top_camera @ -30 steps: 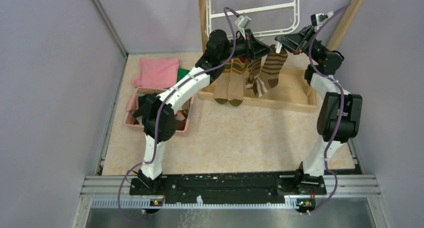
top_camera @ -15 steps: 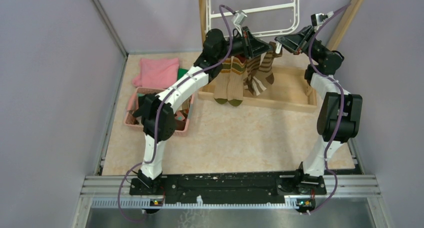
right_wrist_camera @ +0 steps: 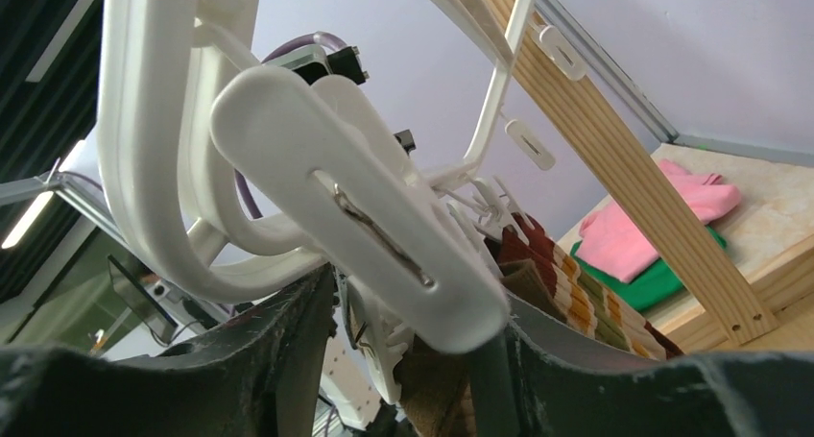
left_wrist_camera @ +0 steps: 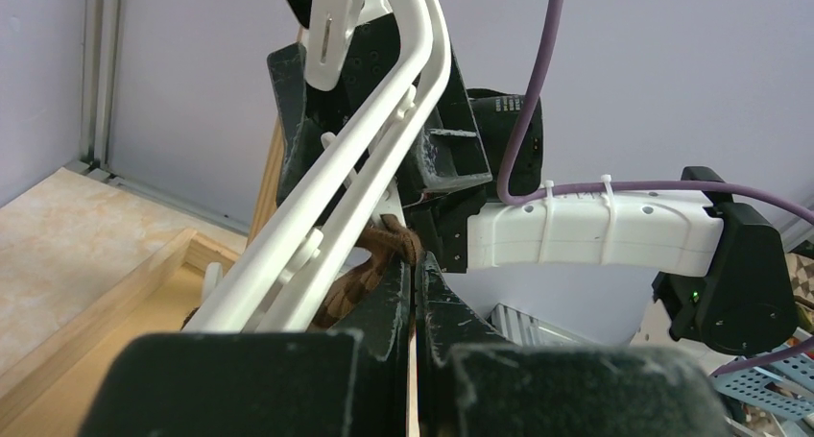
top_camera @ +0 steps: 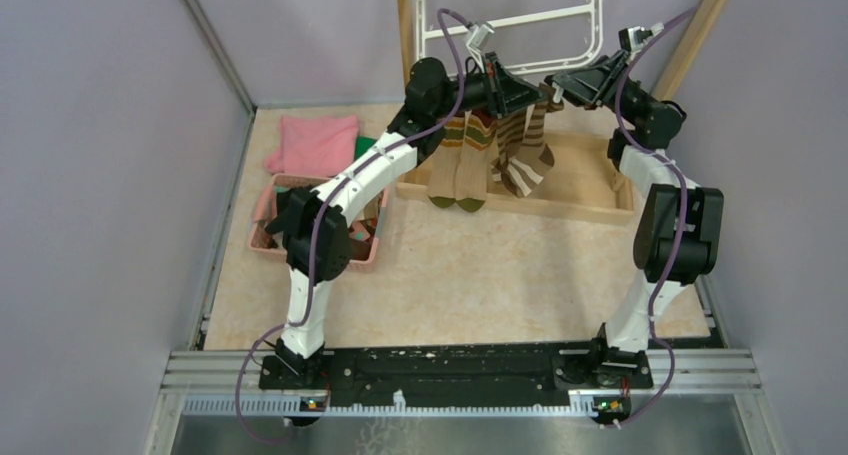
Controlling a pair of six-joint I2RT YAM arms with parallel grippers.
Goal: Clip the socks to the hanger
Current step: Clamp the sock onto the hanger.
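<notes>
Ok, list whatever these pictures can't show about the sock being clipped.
- Top external: where the brown sock meets the hanger, under left fingers and right fingers.
- Left wrist: most of that sock, behind the hanger's bar and left fingers.
- Right wrist: biting end of the clip, behind the right fingers.
- Top external: contents of the pink basket, under the left arm.

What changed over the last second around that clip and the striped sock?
The striped sock swung left, toward the two hanging socks, and now hangs straighter. The right gripper opened its jaws around the white clip. The left gripper rose slightly early on and stays shut on the sock's top. The hanger shifted slightly right; the pink cloth and basket have not moved.
</notes>
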